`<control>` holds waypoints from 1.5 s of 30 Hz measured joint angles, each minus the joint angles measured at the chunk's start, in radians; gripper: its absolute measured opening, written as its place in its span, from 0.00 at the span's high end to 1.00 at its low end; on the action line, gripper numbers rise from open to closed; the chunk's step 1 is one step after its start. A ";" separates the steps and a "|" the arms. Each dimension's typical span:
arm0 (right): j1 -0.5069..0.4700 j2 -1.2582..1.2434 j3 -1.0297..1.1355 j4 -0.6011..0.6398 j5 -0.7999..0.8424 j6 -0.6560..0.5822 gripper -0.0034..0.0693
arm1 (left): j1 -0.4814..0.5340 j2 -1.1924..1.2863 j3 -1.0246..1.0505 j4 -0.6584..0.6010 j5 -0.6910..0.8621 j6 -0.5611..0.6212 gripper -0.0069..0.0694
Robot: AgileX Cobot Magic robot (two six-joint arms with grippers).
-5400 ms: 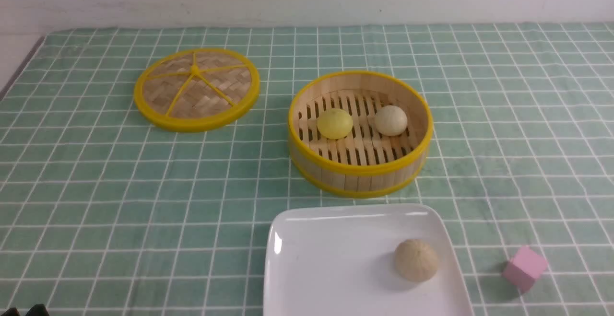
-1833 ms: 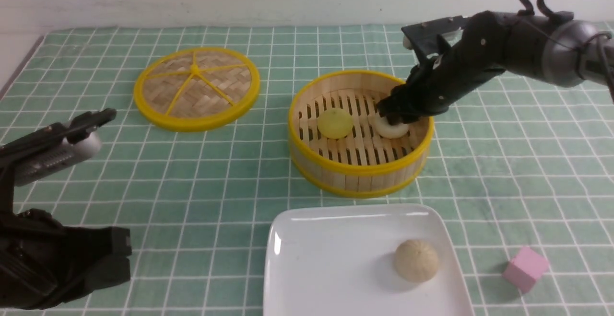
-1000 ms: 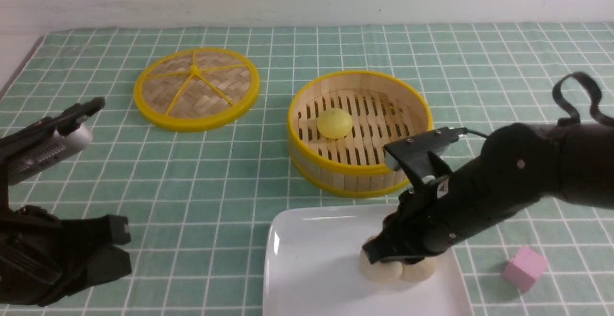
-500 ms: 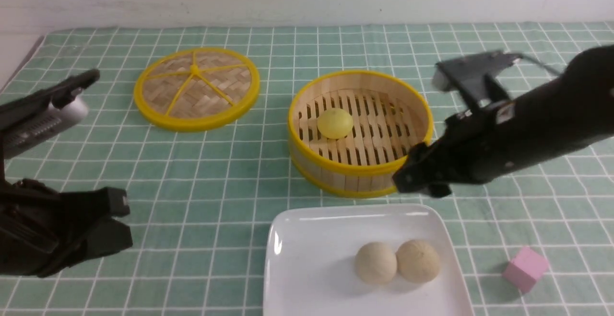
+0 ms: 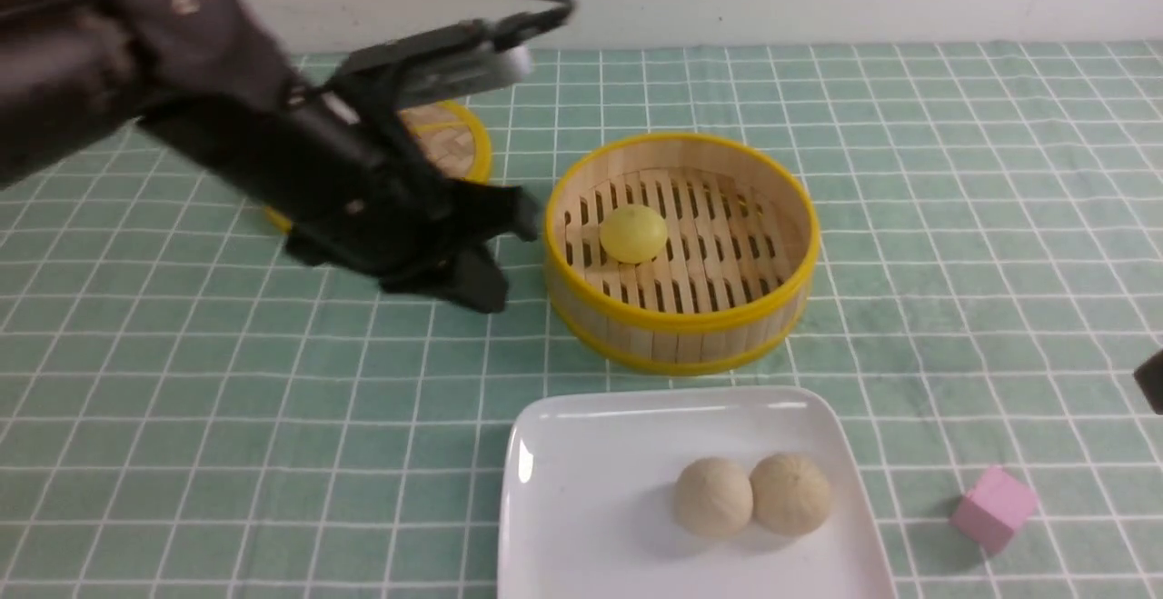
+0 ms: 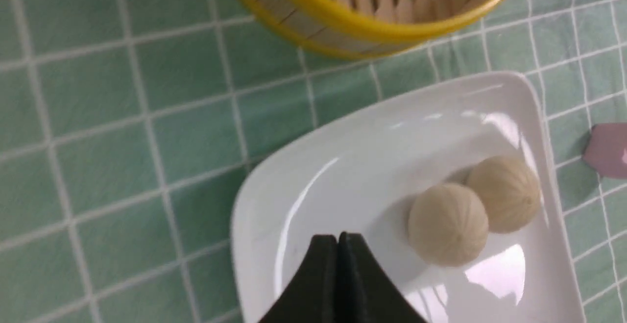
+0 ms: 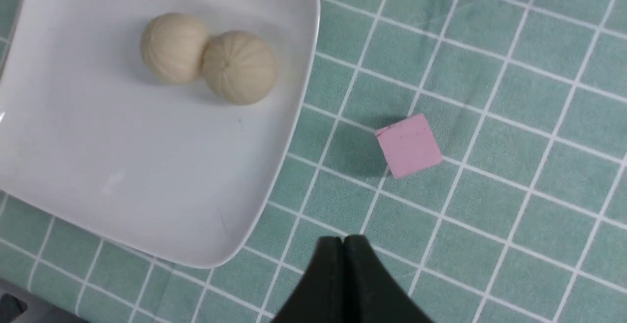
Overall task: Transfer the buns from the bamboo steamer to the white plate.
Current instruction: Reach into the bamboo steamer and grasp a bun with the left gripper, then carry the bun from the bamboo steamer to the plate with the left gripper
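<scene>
Front: yellow bun [image 5: 633, 233] sits in steamer [image 5: 681, 322]. Cream bun [image 5: 712, 497] lies on plate [image 5: 591, 490], touching tan bun [image 5: 790, 494].
Left wrist: left gripper [image 6: 338, 237] jaws pressed together, empty.
Right wrist: right gripper [image 7: 344, 239] jaws pressed together, empty, over cloth [image 7: 490, 190] near pink cube [image 7: 409, 145].

Qty: 1 yellow bun [image 5: 633, 233], 1 pale beige bun [image 5: 713, 497], 1 darker beige bun [image 5: 790, 494], 1 bamboo steamer [image 5: 681, 324], 1 lid [image 5: 452, 146], 1 white plate [image 5: 591, 490], 1 pink cube [image 5: 994, 508].
</scene>
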State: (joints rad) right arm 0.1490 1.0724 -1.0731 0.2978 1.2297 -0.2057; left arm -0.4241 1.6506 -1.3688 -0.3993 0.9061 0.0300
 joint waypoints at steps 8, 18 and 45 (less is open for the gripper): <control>-0.003 -0.006 0.000 0.003 -0.016 0.000 0.97 | -0.052 0.383 -0.443 0.052 -0.004 -0.115 0.76; -0.003 -0.006 0.000 0.003 -0.031 0.000 0.96 | -0.072 0.538 -0.596 0.142 -0.071 -0.126 0.40; -0.003 -0.006 0.000 0.007 -0.043 0.000 0.95 | -0.110 0.178 -0.604 0.370 0.264 -0.110 0.89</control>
State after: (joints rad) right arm 0.1461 1.0665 -1.0731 0.3047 1.1862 -0.2053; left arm -0.5338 1.8282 -1.9733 -0.0291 1.1702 -0.0801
